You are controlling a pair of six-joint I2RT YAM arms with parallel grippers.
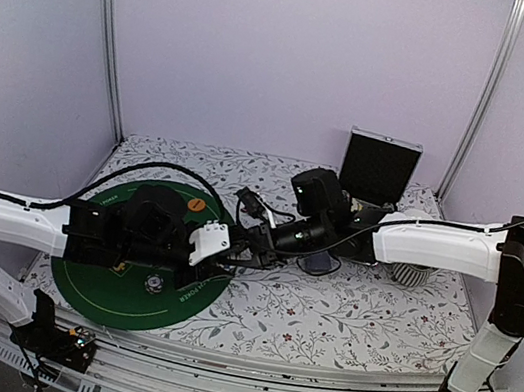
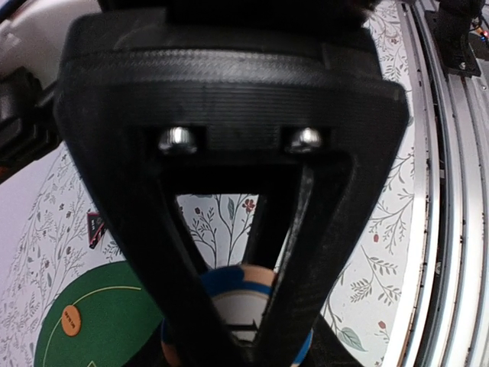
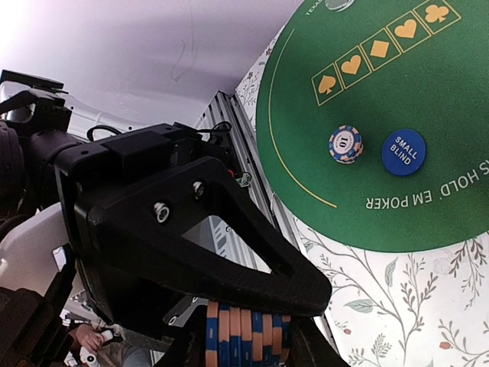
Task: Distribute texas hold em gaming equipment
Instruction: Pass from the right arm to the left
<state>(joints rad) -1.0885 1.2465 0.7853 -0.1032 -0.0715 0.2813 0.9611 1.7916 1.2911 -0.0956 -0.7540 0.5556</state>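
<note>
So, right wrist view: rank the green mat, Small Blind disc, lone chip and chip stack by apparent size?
1. green mat
2. chip stack, partly cut off and close to the camera, so unsure
3. Small Blind disc
4. lone chip, slightly smaller than the disc

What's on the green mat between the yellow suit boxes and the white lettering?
One striped poker chip and the blue Small Blind disc, apart, in the right wrist view.
</note>
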